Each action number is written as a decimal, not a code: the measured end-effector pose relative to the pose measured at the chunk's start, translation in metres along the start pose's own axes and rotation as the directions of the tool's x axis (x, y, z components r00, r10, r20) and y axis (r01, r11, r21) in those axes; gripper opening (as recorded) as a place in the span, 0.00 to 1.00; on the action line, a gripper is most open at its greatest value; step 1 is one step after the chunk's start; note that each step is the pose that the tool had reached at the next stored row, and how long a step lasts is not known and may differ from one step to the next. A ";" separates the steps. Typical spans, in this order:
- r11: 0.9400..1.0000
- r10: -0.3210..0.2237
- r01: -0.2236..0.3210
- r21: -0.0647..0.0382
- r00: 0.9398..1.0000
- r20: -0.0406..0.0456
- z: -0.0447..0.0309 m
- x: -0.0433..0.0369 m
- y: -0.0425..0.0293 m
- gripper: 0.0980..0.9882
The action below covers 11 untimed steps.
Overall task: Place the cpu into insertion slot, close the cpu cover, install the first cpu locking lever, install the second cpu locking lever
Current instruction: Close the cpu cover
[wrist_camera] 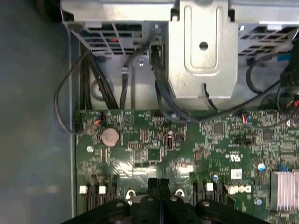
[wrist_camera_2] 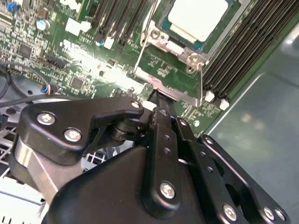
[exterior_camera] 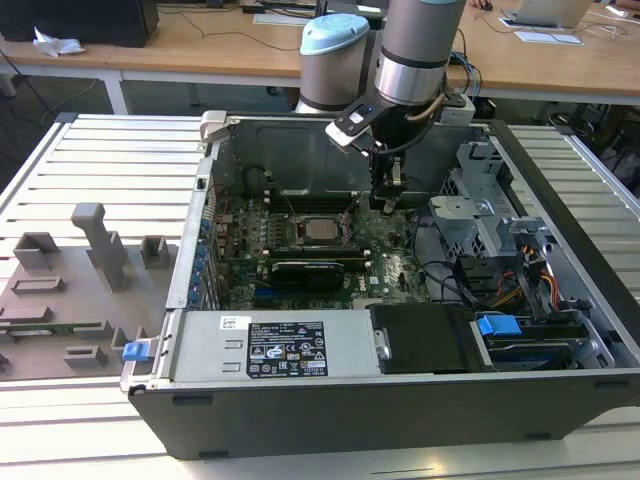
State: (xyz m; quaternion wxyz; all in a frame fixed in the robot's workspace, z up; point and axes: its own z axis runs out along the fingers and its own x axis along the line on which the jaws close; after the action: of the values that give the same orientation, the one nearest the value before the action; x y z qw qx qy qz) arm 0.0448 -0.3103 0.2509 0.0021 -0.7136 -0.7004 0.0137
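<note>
Silvery-grey, the cpu (wrist_camera_2: 198, 18) lies seated in the insertion slot (wrist_camera_2: 163, 25), so your first step looks done. Your gripper (wrist_camera_2: 156, 100) has its jaws pressed together on nothing, tip right at the edge of the cpu cover (wrist_camera_2: 170, 91), which seems not yet flat over the chip. A thin locking lever (wrist_camera_2: 201, 79) stands free, so both levers look unlatched.

My arm (exterior_camera: 420, 40): silver-grey tube sections with a dark collar band; pale blue cap (exterior_camera: 335, 35) on the joint housing. Black cable (exterior_camera: 428, 106) loops at my wrist. My gripper (wrist_camera_2: 156, 95): matte black linkage bars, flat black fingers (wrist_camera: 154, 186), silver screws (wrist_camera_2: 167, 190) at pivots, bare metal block (wrist_camera_2: 25, 161) behind.
</note>
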 end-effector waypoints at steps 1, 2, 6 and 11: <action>1.000 0.000 0.000 0.000 1.000 0.000 0.0001 -0.0001 -0.0025 0.01; 1.000 0.000 0.000 0.000 1.000 0.000 0.0002 -0.0001 -0.0052 0.01; 1.000 0.000 0.000 0.000 1.000 0.000 0.0006 -0.0002 -0.0106 0.01; 1.000 0.000 0.000 0.000 1.000 0.000 0.0011 -0.0004 -0.0222 0.01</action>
State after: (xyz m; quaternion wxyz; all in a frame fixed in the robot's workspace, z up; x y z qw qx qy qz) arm 0.0227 -0.3103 0.2503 0.0021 -0.7136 -0.7004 0.0137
